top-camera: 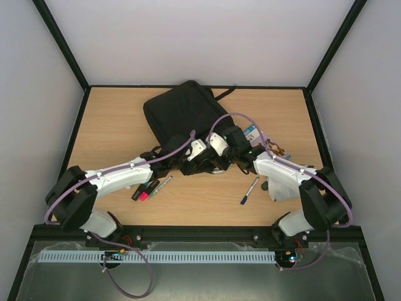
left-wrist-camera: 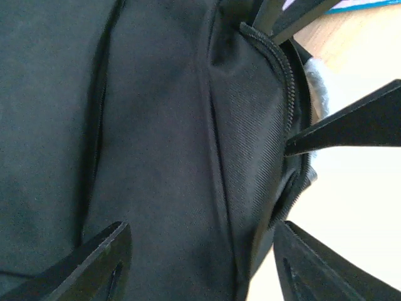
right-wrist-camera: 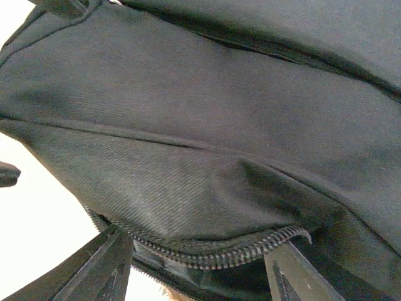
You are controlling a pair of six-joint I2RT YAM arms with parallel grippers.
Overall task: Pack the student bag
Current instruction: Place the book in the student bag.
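The student bag [top-camera: 182,111] is a big black fabric bag lying at the back middle of the table. Both grippers meet at its near edge. My left gripper [top-camera: 191,165] stands open, its wide-set fingers [left-wrist-camera: 94,266] on either side of a fold of bag fabric [left-wrist-camera: 163,157] beside the zip [left-wrist-camera: 287,88]. My right gripper [top-camera: 225,157] is also open. Its fingers [right-wrist-camera: 97,269] stand at either end of the bag's unzipped lip [right-wrist-camera: 219,254], with a dark opening beneath. The right gripper's fingertips [left-wrist-camera: 351,125] show in the left wrist view, touching the zip edge.
On the wood near the left arm lie a pink-and-black marker [top-camera: 143,192] and a slim pen [top-camera: 161,185]. A blue-capped pen [top-camera: 249,190] lies near the right arm. A blue-and-white flat item [top-camera: 252,133] and a small brown object [top-camera: 276,150] sit right of the bag.
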